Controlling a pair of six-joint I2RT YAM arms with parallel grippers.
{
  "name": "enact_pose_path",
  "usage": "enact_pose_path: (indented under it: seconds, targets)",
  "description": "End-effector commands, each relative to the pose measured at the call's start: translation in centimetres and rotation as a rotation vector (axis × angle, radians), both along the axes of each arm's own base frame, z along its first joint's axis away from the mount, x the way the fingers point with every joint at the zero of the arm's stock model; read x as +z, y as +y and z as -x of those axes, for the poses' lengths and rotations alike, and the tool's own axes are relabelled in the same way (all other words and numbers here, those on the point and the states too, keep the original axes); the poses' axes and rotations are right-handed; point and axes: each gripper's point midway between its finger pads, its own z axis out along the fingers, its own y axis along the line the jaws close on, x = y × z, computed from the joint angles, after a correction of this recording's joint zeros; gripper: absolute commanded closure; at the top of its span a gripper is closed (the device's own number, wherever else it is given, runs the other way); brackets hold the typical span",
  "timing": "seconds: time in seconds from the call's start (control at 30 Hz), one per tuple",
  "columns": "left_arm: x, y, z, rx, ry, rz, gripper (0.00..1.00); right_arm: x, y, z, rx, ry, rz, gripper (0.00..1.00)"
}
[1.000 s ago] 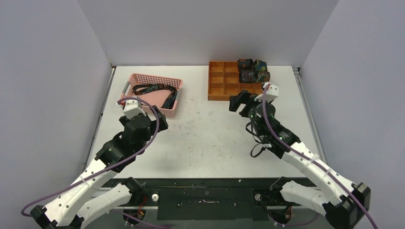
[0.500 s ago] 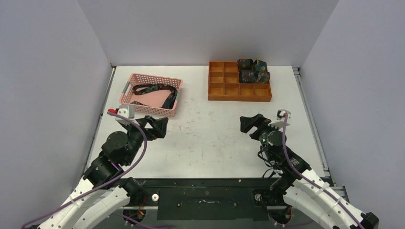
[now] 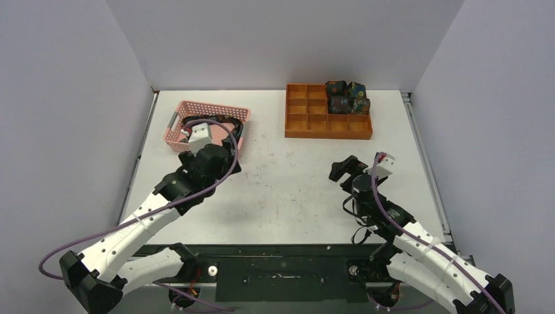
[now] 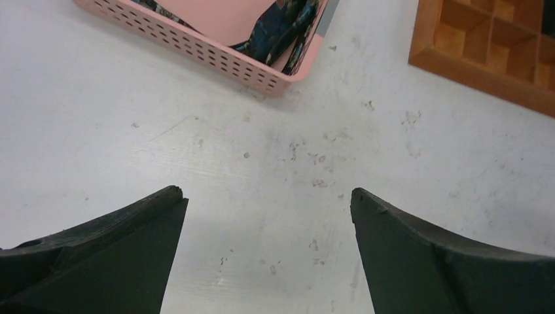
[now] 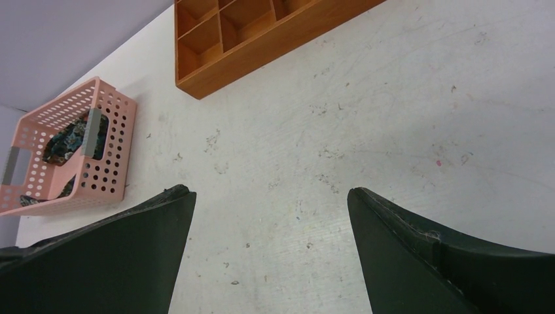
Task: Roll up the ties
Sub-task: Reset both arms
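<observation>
Left claw [image 4: 265,196] has swung up to the pink basket [image 4: 216,55], wide open, empty; right claw [image 5: 268,193] hangs open; next tie [image 4: 288,26] likely coming.

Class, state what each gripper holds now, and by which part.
Nothing is held: the left gripper and the right gripper are both open and empty above the table.
</observation>
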Motion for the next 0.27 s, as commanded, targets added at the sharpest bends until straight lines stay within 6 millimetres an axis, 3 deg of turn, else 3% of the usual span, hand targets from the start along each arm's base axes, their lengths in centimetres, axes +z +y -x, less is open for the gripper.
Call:
enact_pose_path:
  seconds: [0.0, 0.1, 0.23]
  targets:
    - [0.1, -0.2, 0.7, -0.135, 0.036, -0.055, 0.04, 1.6, -0.7, -0.8, -0.036, -0.049, 0.059, 0.1]
    - [-1.6, 0.3, 1.0, -0.231, 0.035, -0.01, 0.04, 1.2, -1.4, -0.7, -0.039, -0.039, 0.119, 0.1]
    - [0.2, 1.9, 0.6, -0.177, -0.06, 0.039, 0.04, 1.0, -3.1, -0.2, -0.097, -0.046, 0.163, 0.1]
